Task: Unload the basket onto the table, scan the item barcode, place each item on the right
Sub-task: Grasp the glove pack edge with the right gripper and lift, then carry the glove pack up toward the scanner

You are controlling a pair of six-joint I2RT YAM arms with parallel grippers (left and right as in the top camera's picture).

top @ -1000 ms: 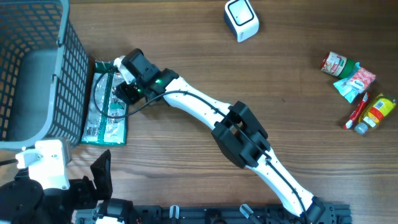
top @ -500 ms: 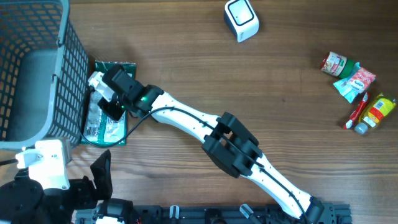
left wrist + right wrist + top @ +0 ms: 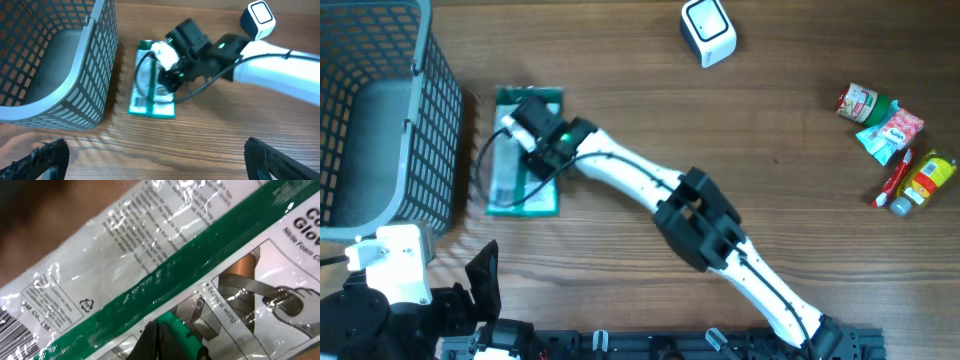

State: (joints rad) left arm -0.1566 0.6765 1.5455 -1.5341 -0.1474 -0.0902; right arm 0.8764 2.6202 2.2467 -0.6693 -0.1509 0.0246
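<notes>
Right gripper (image 3: 523, 133) pressed together, and I read it as pinching the film of the glove packet (image 3: 542, 198). The right wrist view shows its dark fingertips (image 3: 159, 341) meeting against the green stripe. Packet lies flat on the wooden table (image 3: 740, 140), just beside the grey basket (image 3: 440, 100) and outside it.

Step as I judge it: sliding the packet right over the table, away from the basket. Next I need to slide the packet a little further right, then let go and grasp it anew; the white scanner (image 3: 708, 30) is at the far edge, well apart from here. Bars that look like the barcode (image 3: 9, 327) sit at one end of the printed face, so that face has to turn toward the scanner window.

Right arm reaches diagonally from the near right edge across to the left, wrist tipped down over the packet. Left gripper (image 3: 160, 159) is spread wide, holding nothing, parked near the basket.
</notes>
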